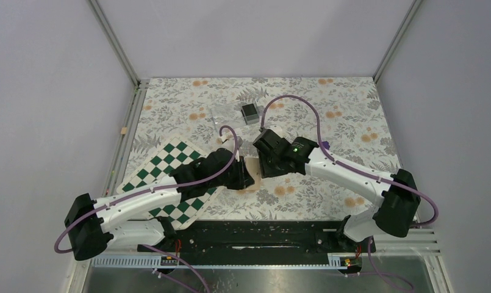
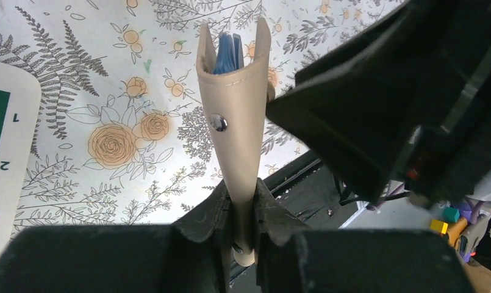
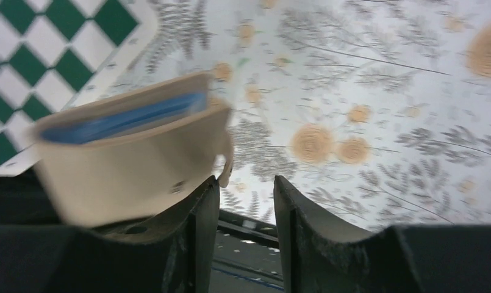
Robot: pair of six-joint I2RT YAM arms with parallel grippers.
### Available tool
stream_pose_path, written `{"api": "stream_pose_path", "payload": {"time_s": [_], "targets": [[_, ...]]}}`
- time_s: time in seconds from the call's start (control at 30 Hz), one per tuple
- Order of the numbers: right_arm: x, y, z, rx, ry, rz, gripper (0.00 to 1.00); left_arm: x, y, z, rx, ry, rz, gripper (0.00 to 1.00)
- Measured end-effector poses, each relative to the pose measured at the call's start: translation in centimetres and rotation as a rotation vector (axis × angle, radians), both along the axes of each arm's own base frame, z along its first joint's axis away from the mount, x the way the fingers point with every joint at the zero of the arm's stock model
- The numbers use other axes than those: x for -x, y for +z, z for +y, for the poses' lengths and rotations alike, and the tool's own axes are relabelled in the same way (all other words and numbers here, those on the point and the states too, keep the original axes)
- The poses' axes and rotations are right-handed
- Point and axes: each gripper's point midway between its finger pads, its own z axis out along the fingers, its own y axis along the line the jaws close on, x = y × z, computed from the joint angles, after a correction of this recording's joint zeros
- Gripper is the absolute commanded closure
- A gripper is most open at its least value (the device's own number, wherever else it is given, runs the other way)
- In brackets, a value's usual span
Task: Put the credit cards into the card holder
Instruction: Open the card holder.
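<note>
Tan wallet (image 2: 233, 122) clenched upright in left gripper (image 2: 241, 215), mouth exposed for loading; right gripper (image 3: 246, 186) beside it gapes empty.

A lab test cell: plain grey panels (image 1: 47, 91) on metal posts (image 1: 113, 41) wall in a floral-clothed table (image 1: 352, 104), and a left arm (image 1: 139, 204) and right arm (image 1: 346, 172) trailing purple cables (image 1: 291, 97) are bolted to a black rail (image 1: 261, 235) at its near edge.
</note>
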Motion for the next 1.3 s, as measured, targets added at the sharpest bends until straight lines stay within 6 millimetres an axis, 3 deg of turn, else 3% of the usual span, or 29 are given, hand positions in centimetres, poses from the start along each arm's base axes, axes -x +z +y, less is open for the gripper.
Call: {"api": "stream_pose_path", "payload": {"time_s": [0.27, 0.43, 0.57, 0.67, 0.87, 1.07, 1.3], "targets": [[-0.8, -1.5, -5.4, 0.249, -0.068, -0.034, 0.55, 0.0, 2.6, -0.5, 0.097, -0.003, -0.051, 1.0], [-1.3, -1.6, -7.9, 0.216, -0.112, -0.002, 0.51, -0.1, 3.3, -0.8, 0.126, -0.002, -0.062, 1.0], [-1.1, -0.4, -9.6, 0.087, -0.138, 0.006, 0.37, 0.0, 2.6, -0.6, 0.12, 0.003, -0.049, 1.0], [-0.3, 1.7, -9.0, -0.04, -0.094, -0.032, 0.31, 0.1, 2.2, -0.6, 0.121, 0.009, -0.039, 1.0], [1.3, 4.6, -6.3, -0.27, 0.015, -0.068, 0.33, 0.1, 2.5, -1.1, 0.159, 0.008, -0.03, 1.0], [1.5, 3.0, -3.9, -0.313, 0.055, 0.037, 0.42, 0.3, 3.3, -1.7, 0.201, -0.011, -0.031, 1.0], [1.3, 2.0, -3.4, -0.307, 0.039, 0.073, 0.5, 0.4, 3.2, -1.8, 0.212, -0.016, -0.028, 1.0]]}}
